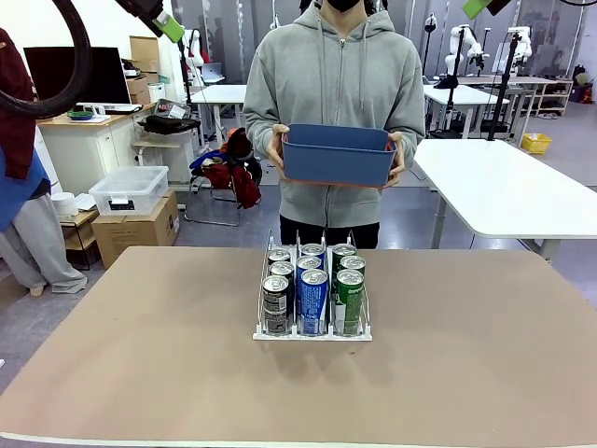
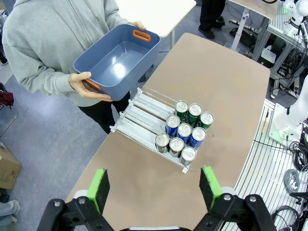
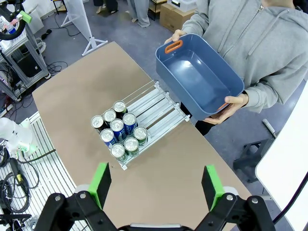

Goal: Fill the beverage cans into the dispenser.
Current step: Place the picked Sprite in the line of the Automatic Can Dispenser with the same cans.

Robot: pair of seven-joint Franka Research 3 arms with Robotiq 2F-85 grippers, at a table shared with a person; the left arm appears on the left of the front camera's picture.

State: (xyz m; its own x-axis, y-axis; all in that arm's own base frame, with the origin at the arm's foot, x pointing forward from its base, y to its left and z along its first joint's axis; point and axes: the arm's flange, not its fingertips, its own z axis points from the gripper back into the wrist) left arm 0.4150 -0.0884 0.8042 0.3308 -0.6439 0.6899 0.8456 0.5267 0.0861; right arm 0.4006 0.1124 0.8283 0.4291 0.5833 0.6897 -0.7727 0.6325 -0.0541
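The clear three-lane dispenser (image 1: pixel 312 333) stands mid-table with several beverage cans (image 1: pixel 313 299) in it: black ones in the left lane, blue in the middle, green on the right. From above, the cans (image 2: pixel 184 131) fill the dispenser's (image 2: pixel 139 113) near end, and its far half is bare. The same cans (image 3: pixel 119 133) and dispenser (image 3: pixel 161 113) show in the right wrist view. My left gripper (image 2: pixel 154 185) hangs open high above the table, nothing between its green pads. My right gripper (image 3: pixel 156 183) is likewise open and high up.
A person in a grey hoodie stands at the far edge holding an empty blue bin (image 1: pixel 338 155) in both hands above the table edge (image 2: pixel 118 60) (image 3: pixel 199 82). White tables, boxes and a chair stand behind. The brown tabletop (image 1: pixel 466 355) has free room left, right and in front of the dispenser.
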